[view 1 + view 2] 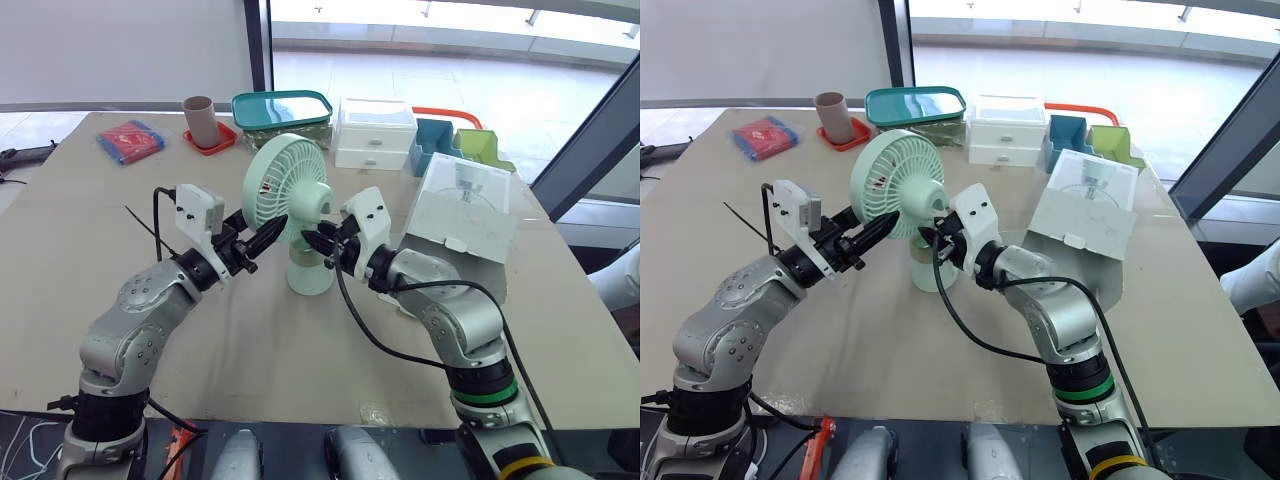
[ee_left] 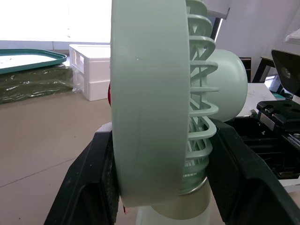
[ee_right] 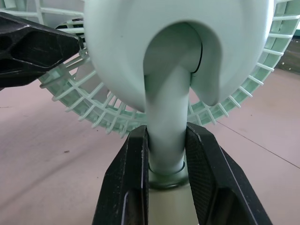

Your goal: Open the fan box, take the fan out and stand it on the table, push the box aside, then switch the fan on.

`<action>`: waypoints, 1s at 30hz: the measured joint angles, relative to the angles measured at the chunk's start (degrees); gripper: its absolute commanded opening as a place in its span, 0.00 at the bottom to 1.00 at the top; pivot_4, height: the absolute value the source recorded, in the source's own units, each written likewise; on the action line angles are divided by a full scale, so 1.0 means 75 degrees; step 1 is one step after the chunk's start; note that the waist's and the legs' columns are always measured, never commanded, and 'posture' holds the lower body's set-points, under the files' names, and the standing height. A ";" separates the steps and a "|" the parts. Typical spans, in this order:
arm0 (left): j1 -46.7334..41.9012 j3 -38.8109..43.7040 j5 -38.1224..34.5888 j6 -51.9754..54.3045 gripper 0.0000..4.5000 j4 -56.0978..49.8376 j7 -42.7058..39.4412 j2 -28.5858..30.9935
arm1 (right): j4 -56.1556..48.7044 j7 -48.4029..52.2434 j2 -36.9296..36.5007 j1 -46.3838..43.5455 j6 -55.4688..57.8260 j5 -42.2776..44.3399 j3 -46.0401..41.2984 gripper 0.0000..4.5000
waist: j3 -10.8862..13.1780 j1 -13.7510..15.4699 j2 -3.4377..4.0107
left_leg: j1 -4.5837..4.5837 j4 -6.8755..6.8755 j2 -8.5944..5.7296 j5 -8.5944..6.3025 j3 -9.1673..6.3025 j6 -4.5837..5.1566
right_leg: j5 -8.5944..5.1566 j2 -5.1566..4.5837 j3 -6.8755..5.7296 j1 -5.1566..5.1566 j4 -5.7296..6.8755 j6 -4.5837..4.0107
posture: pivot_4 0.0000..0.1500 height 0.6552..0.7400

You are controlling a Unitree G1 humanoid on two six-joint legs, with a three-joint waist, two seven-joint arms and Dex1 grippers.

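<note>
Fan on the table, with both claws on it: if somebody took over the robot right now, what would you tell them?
Left gripper: shut on the fan, one finger on each side of its round cage.
Right gripper: shut on the fan's neck, just above the base.
The fan stands upright on the table. The open box lies close by on the robot's right, behind the right arm.
Done: box opened, fan taken out and stood up.
Left: let go, push the box aside, switch the fan on.
</note>
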 measured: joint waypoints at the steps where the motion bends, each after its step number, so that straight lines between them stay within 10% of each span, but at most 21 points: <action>1: 0.0000 0.0000 0.0000 0.0000 0.45 0.0000 0.0007 -0.0001 | 0.0004 0.0000 0.0007 -0.0002 0.0000 -0.0007 0.0000 0.25 | 0.0000 0.0000 0.0000 | 0.0000 0.0000 0.0000 0.0000 0.0000 0.0000 | 0.0000 0.0000 0.0000 0.0000 0.0000 0.0000 | 1.00 1.00; 30: -0.0091 -0.0005 0.0093 0.0168 0.45 0.0001 0.0121 -0.0284 | 0.0245 0.0257 -0.0025 -0.0437 0.0351 -0.0033 0.0034 0.25 | 0.0000 -0.0001 0.0000 | -0.0001 -0.0006 0.0000 0.0000 0.0000 0.0000 | -0.0001 0.0000 0.0000 -0.0002 -0.0003 0.0001 | 1.00 1.00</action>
